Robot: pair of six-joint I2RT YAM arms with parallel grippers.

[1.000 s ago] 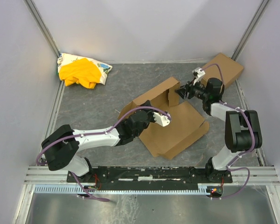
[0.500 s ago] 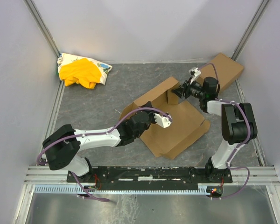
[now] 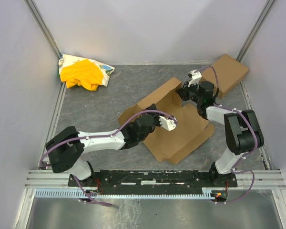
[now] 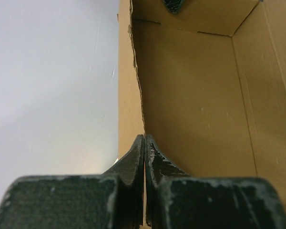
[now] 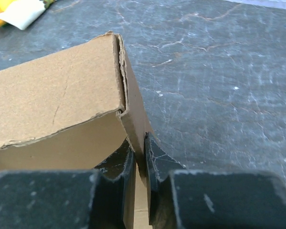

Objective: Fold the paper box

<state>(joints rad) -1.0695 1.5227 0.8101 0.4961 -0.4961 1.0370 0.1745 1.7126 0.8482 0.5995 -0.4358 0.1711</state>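
A robot lab cell: plain white walls [image 3: 148,28] from 9 to 3 o'clock, metal rail [image 3: 271,177] at 6, grey mat [image 3: 133,86].

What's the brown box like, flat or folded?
Partly folded: on the paper box, walls stand up, pinched by the left pincer and right pincer; the near panel lies flat.

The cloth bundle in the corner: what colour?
Cloth bundle: yellow and white, best in top view.

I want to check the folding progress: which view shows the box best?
Top external: the whole box shows, back wall raised, front flaps lying flat. Left wrist shows only its inside and one wall edge running into the jaws. Right wrist shows only one outer corner, pinched between the jaws.
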